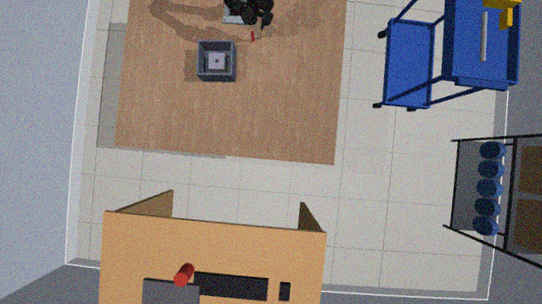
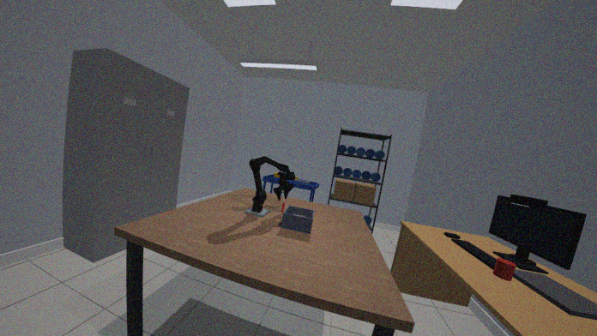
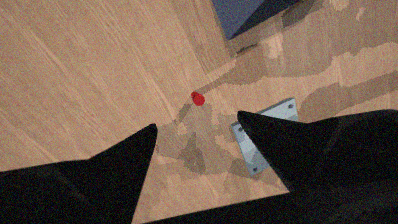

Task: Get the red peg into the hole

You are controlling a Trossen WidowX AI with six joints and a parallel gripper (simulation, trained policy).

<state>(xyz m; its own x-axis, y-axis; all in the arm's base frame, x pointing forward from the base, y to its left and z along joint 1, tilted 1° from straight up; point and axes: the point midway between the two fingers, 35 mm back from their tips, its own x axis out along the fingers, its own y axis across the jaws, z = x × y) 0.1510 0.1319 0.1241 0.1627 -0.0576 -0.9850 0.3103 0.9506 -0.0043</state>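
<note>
The red peg [image 1: 253, 36] [image 2: 283, 208] [image 3: 198, 99] stands upright on the table, beside the open box. The grey-blue box [image 1: 215, 79] [image 2: 297, 223] [image 3: 236, 14] stands on the table, only partly in the wrist view. The pale plate [image 1: 209, 65] with a dark hole lies at its bottom in the top view. My gripper [image 2: 282, 199] [image 3: 198, 120] is open and empty, pointing down above the peg. In the wrist view the peg's top shows ahead of the gap between the fingertips.
The arm's light base plate [image 1: 233, 21] [image 2: 253, 213] [image 3: 252, 152] lies on the wooden table [image 1: 279, 117] [image 2: 257, 261], near the peg and box. A blue cart [image 1: 410, 63] stands beyond the table's edge. A desk [image 1: 137, 240] [image 2: 433, 244] stands apart from the table.
</note>
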